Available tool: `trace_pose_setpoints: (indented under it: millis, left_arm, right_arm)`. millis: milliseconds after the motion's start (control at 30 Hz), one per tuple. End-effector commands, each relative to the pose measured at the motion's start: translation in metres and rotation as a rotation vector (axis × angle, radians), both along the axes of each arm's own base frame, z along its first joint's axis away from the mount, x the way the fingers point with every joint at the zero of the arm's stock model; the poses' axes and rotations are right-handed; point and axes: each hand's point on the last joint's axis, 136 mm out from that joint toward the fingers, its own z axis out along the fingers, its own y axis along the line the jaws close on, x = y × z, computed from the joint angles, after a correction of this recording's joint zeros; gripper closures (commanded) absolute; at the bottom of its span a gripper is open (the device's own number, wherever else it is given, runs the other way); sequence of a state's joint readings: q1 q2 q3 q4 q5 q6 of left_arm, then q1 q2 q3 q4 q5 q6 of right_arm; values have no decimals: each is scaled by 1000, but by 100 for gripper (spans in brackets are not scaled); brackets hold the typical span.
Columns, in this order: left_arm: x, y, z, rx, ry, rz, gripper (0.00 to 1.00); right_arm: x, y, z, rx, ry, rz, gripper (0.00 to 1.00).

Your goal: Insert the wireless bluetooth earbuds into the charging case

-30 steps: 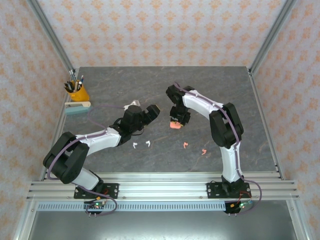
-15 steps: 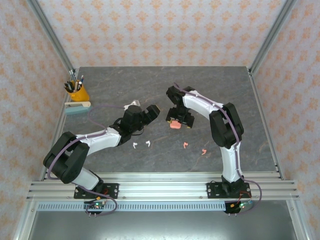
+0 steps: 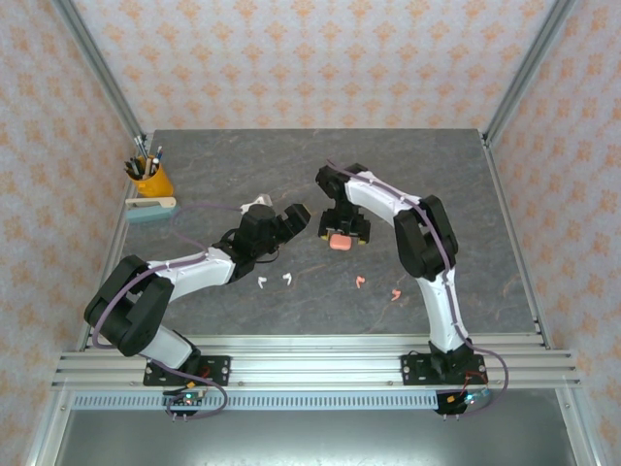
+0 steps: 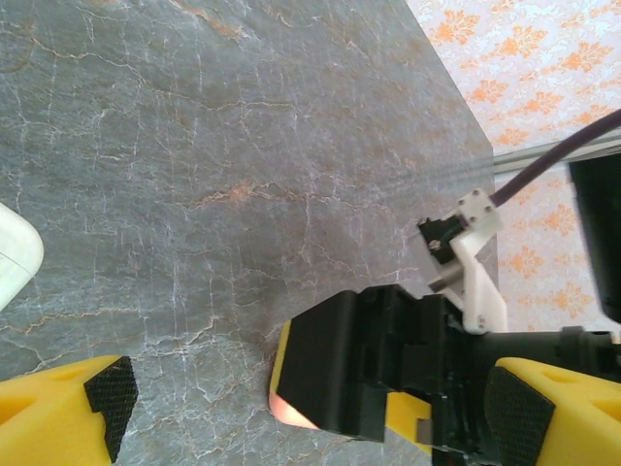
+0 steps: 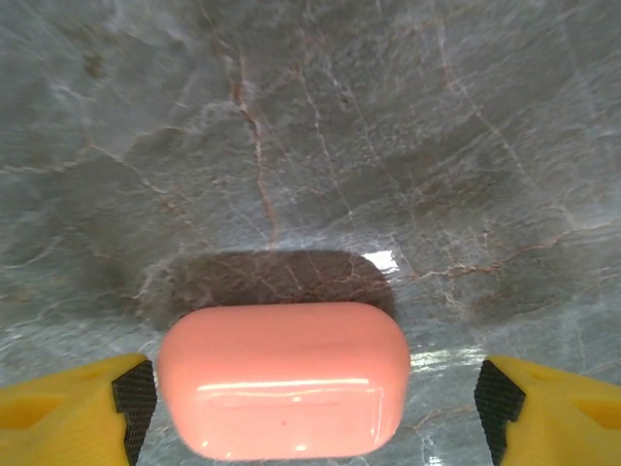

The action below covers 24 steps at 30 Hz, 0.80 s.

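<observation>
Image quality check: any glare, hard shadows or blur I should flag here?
Right wrist view: a bright glare streak across the glossy pink case, a dark shadow behind it on the table, a white glint beside that shadow. Left wrist view: the table's far edge looks smeared. Top external view: even light and sharp, though the earbuds are tiny.

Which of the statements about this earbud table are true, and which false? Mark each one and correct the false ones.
1. The pink case lies closed on the table, inside the open right gripper. True.
2. The left gripper is shut on a white earbud. False: it is open and holds nothing.
3. Two white earbuds and two pink earbuds lie loose on the table. True.
4. The pen cup stands at the table's right edge. False: it stands at the far left corner.
</observation>
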State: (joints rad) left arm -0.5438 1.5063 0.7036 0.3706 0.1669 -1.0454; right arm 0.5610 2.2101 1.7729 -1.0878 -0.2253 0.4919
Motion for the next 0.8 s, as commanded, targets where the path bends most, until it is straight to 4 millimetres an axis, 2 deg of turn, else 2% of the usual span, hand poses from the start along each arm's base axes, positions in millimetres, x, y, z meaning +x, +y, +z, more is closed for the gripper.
trace_pose_setpoints:
  millis: [0,467,600,767]
  left_arm:
    - [4,-1,11,13,-39,7,5]
    - [5,-1,11,11,-42,7,5]
    - [4,-1,10,9,-40,8,5]
    - [4,-1,10,8,-41,7,5]
  right_arm:
    - [-3,-2,-1,-39,15,28,15]
    - [-8,4,-20,-35,51,40,26]
    - [-13,2,-24,-36,67,42,36]
    - [-17,0,-25,-38,70,40,58]
